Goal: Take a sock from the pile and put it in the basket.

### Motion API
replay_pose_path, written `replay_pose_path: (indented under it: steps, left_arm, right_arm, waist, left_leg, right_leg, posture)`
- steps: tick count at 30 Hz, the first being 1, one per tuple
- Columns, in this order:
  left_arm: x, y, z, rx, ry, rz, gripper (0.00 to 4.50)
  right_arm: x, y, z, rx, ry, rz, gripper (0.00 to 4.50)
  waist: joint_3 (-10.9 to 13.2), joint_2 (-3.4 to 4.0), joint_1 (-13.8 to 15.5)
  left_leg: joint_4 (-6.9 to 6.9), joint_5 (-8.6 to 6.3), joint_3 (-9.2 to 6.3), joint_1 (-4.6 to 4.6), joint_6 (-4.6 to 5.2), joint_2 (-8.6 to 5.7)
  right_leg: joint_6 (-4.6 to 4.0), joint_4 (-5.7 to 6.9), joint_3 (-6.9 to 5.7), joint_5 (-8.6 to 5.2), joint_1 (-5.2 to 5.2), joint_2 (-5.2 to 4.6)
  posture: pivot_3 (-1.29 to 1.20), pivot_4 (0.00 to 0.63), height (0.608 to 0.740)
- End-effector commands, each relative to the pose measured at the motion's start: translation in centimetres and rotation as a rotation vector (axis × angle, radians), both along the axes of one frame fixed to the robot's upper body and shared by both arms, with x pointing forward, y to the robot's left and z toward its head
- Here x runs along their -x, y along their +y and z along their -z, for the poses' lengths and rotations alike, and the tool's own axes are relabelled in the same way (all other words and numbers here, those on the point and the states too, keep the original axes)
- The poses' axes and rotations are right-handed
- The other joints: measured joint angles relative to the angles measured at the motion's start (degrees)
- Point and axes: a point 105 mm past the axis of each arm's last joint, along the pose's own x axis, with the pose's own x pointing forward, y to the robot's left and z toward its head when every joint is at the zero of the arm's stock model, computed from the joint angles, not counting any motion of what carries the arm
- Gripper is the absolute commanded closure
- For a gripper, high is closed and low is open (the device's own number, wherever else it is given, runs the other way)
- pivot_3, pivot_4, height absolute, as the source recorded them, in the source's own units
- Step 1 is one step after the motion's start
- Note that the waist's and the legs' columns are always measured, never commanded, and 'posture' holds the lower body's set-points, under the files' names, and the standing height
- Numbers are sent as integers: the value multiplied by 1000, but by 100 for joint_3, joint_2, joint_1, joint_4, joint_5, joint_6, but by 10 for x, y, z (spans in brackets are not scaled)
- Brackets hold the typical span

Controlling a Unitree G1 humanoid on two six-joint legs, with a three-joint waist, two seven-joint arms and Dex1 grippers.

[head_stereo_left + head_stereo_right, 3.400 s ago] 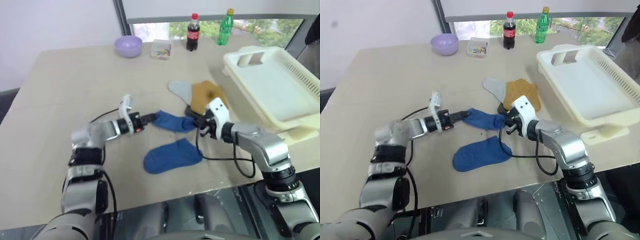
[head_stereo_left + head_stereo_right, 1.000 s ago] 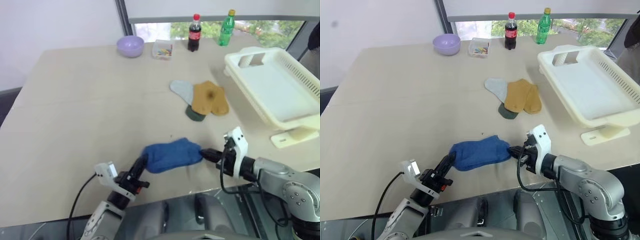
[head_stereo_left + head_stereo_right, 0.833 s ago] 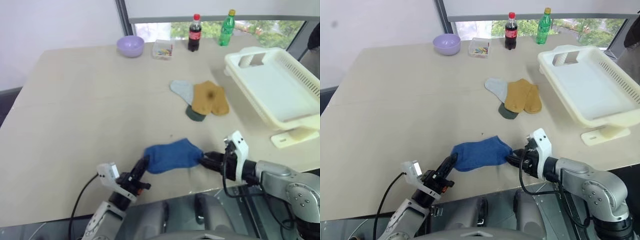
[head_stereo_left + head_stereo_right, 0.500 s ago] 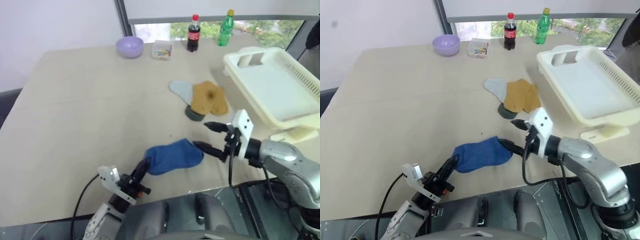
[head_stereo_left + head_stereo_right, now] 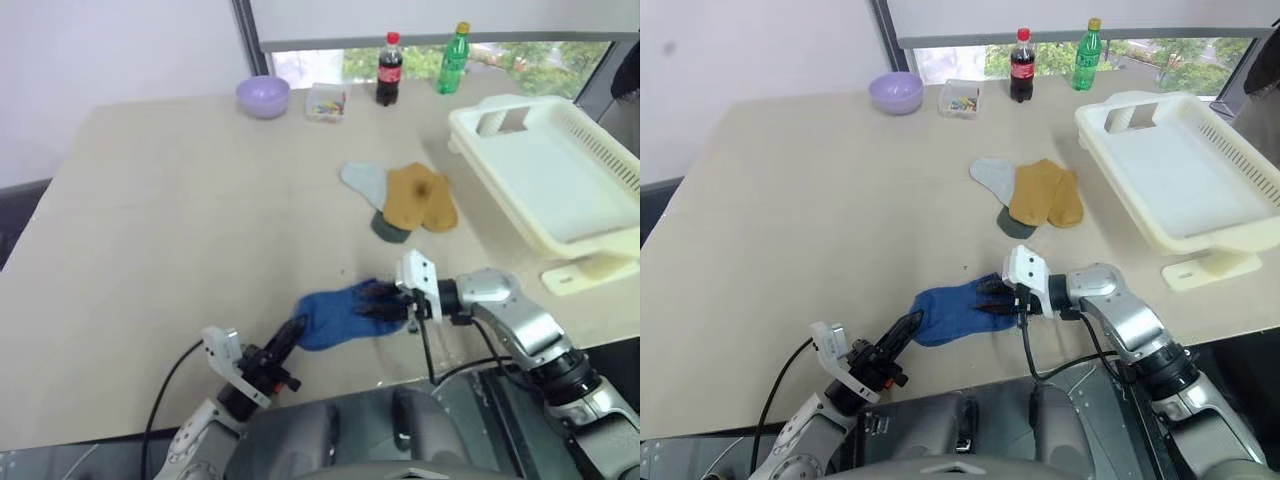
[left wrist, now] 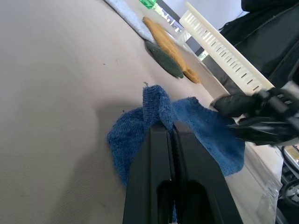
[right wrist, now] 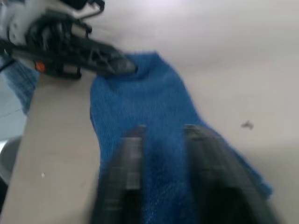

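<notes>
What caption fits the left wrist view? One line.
Left end effector pinching the blue sock on the table.

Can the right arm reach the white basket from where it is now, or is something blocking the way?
Probably yes. The basket stands on the right arm's own side, and the table between it and the right gripper looks bare; the sock pile lies farther back. The gripper now rests on the blue sock.
</notes>
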Motion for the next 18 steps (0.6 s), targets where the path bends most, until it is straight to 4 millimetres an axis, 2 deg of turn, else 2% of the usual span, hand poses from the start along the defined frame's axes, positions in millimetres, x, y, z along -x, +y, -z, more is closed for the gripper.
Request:
replay_pose_path:
  steps: [1, 3, 6, 10, 13, 14, 18]
  left_arm:
    - [7, 10, 32, -30, 130, -35, 4500]
    - [7, 12, 34, -26, 139, -42, 4500]
    - [9, 10, 33, 12, 145, -17, 3577]
    - [19, 10, 28, 43, 179, 113, 1597]
    - [16, 24, 17, 23, 167, 108, 261]
    - [14, 27, 12, 29, 168, 114, 35]
    - [0, 40, -2, -15, 195, 123, 35]
  right_arm:
    - [-2, 1, 8, 67, -59, -31, 4410]
    - [-7, -2, 18, 129, -63, -1, 4410]
    - [-10, -5, 25, 178, -88, 15, 4500]
    - [-12, -6, 28, 190, -97, 30, 4500]
    - [-11, -6, 29, 193, -97, 34, 4500]
    - [-12, -6, 30, 195, -98, 37, 4500]
    - [-13, -5, 31, 193, -107, 50, 4500]
  waist:
    - [-8, 13, -3]
    - [-14, 21, -8]
    - [-45, 40, -11]
    - [-80, 51, -22]
    - [-95, 72, -39]
    - [-98, 76, -40]
    - [-91, 63, -43]
  left_leg:
    - [0, 0, 0, 1, 0, 0]
    - [0, 0, 1, 2, 0, 1]
    - [0, 0, 2, 7, 0, 1]
    - [0, 0, 1, 11, 0, 4]
    - [0, 0, 2, 15, -1, 9]
    - [0, -1, 5, 17, -1, 11]
    - [0, -1, 0, 22, -1, 42]
  right_leg:
    - [0, 0, 0, 0, 0, 1]
    - [0, 1, 0, 0, 0, 2]
    - [0, 2, 1, 0, 3, 3]
    - [0, 4, 1, 0, 5, 6]
    - [0, 7, 1, -1, 4, 9]
    - [0, 8, 0, -1, 4, 9]
    - [0, 15, -13, -1, 3, 34]
  posture:
    - [0, 150, 732]
    - [0, 150, 732]
    - [0, 150, 732]
    - [0, 150, 732]
    - [0, 150, 732]
    - [0, 150, 732]
    - [0, 150, 732]
